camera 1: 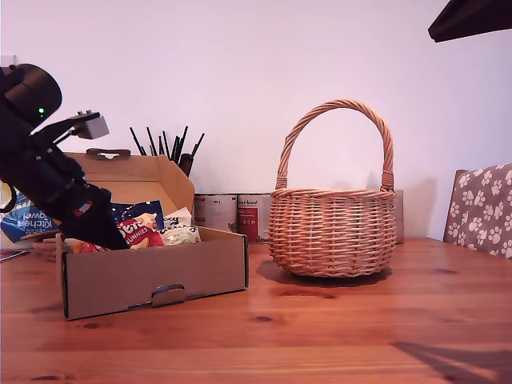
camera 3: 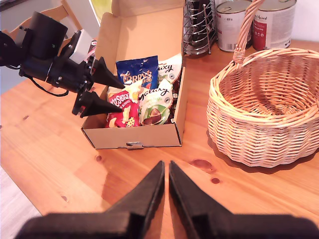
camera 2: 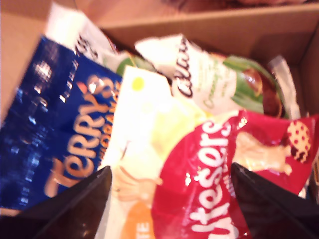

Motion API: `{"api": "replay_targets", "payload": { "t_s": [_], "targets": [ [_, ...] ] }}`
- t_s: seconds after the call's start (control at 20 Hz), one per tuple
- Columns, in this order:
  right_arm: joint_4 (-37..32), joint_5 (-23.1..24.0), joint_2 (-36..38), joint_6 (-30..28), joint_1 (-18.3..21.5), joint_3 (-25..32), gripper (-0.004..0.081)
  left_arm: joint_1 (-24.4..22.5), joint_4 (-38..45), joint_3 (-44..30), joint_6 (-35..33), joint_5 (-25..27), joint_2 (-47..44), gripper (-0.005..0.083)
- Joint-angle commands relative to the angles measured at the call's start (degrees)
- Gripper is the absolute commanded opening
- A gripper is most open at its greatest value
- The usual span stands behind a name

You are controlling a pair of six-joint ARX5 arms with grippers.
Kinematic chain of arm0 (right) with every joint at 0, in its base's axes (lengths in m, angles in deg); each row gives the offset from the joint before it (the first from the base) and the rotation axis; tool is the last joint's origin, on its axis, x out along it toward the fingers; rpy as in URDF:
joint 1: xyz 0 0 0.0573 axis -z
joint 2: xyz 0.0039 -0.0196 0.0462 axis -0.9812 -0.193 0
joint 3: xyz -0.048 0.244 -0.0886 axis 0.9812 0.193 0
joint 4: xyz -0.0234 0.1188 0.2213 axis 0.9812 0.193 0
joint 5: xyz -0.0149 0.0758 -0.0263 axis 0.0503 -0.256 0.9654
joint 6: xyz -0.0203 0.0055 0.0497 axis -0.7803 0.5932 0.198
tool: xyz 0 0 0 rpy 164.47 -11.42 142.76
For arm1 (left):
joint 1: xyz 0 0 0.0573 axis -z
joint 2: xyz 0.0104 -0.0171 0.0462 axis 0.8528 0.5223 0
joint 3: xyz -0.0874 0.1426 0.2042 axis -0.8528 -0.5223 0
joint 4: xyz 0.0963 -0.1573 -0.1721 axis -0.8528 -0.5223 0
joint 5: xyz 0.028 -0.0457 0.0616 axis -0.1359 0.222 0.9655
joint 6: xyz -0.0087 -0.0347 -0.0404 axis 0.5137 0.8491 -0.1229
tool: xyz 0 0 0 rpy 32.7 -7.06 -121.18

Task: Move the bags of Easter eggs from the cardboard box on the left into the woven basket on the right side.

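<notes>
In the second wrist view our first gripper point(camera 3: 112, 92) hangs with jaws spread over the shallow brown cardboard box point(camera 3: 132, 135), fingertips either side of the glossy red sweet bag point(camera 3: 118, 107). That bag lies just beneath the claw, its long axis running toward six o'clock, with the blue "Terry's" bag point(camera 3: 138, 75) at twelve and the pale white-green bag point(camera 3: 155, 102) at three. Our second gripper point(camera 3: 166, 169) sits pressed closed, well apart from the box. The round wicker basket point(camera 3: 234, 129) waits empty at three o'clock.
</notes>
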Motion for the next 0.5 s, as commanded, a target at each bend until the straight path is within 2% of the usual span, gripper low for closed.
{"api": "replay_targets", "payload": {
  "t_s": [0.0, 0.05, 0.2, 0.45],
  "targets": [
    [-0.15, -0.02, 0.04, -0.13, 0.24, 1.36, -0.001, 0.79, -1.09, -0.39, -0.28, 0.0, 2.51, 0.0632],
    [-0.15, -0.02, 0.04, -0.13, 0.26, 1.36, -0.001, 0.83, -1.27, -0.39, -0.24, 0.2, 2.51, 0.0553],
    [-0.15, -0.02, 0.04, -0.13, 0.26, 1.36, -0.001, 1.14, -1.07, -0.39, 0.13, 0.72, 2.51, 0.0231],
    [-0.15, 0.0, 0.04, -0.11, 0.26, 1.36, -0.001, 1.14, -0.98, -0.22, 0.13, 1.79, 2.38, 0.0023]
  ]
}}
